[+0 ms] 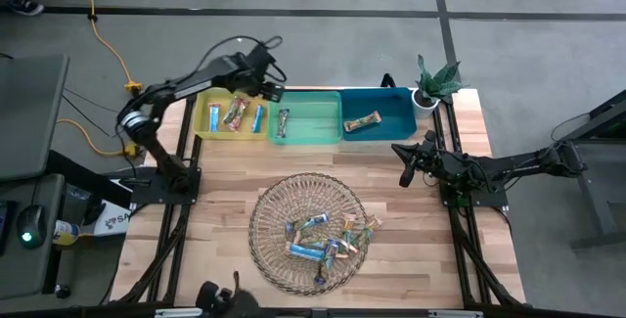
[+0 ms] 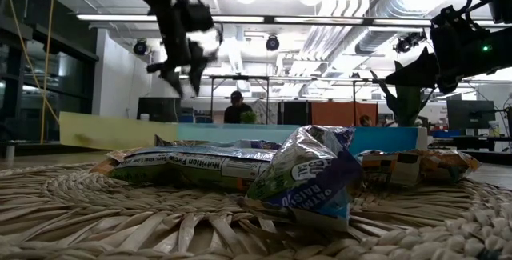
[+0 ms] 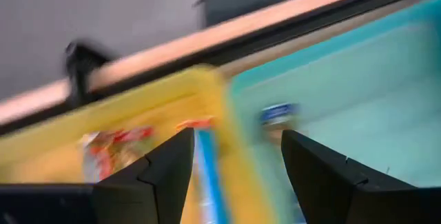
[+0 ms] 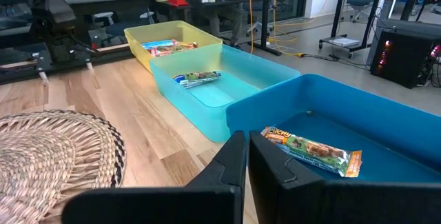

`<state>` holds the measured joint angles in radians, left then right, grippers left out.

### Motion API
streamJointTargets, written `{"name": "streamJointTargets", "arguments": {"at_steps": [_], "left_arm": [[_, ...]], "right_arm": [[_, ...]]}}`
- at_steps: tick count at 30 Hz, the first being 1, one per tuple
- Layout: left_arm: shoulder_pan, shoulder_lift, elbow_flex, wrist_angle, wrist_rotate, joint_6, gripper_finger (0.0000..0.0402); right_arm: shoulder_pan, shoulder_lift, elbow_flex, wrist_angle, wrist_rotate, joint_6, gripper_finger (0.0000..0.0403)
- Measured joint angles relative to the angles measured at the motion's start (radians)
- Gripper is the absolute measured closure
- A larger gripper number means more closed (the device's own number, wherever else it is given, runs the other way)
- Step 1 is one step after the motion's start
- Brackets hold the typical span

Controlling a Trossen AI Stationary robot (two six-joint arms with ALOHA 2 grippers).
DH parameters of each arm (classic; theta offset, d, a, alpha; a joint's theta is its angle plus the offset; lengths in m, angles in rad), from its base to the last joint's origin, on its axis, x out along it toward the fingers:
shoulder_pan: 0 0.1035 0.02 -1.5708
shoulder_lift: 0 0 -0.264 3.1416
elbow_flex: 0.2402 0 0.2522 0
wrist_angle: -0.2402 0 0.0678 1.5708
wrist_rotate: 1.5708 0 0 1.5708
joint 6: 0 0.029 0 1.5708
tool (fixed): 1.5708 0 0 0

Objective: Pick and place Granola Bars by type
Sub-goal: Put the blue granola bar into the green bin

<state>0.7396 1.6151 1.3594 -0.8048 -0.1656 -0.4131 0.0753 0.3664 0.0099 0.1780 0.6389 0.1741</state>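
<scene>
Up close in the low view, one wrapper on the wicker plate [image 1: 266, 222] reads "Nutrition Facts" and a green one [image 2: 308, 176] seems to read "Oatmeal Raisin", though crumpled; the bar in the blue bin [image 4: 386, 117] shows an orange word too small to make out. The Granola Bars [image 1: 328, 242] mostly lie heaped on the plate at the near middle of the worktop [image 1: 220, 171]. Three bins stand touching in a row along the far edge: the yellow bin [image 1: 202, 113] holds three bars, two blue and white, one mixed red and tan; the green bin [image 1: 318, 117] holds one bar; the blue bin holds one orange-tan bar. The left tool [image 1: 272, 90] hangs over the border of the yellow and green bins, fingers [image 3: 155, 176] apart with nothing between them. The right tool [image 1: 404, 166] waits above the worktop before the blue bin, fingers pressed together, empty
</scene>
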Motion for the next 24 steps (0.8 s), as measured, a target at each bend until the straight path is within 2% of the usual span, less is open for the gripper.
{"name": "streamJointTargets", "arguments": {"at_steps": [4,9,13,17,24], "left_arm": [[-0.035,-0.098,0.000,0.049,0.170,0.075,0.0185],[-0.137,-0.188,0.001,0.074,0.407,0.214,0.0185],[-0.270,-0.220,0.001,0.071,0.509,0.249,0.0185],[-0.431,-0.227,0.001,0.071,0.476,0.252,0.0185],[-0.715,-0.225,0.000,0.070,0.195,0.158,0.0185]], "right_arm": [[0.000,0.000,0.000,0.000,0.000,0.000,0.0402],[0.000,0.000,0.000,0.000,0.000,0.000,0.0402],[0.000,0.000,0.000,0.000,0.000,0.000,0.0402],[0.000,0.000,0.000,0.000,0.000,0.000,0.0402],[0.000,0.000,0.000,0.000,0.000,0.000,0.0402]]}}
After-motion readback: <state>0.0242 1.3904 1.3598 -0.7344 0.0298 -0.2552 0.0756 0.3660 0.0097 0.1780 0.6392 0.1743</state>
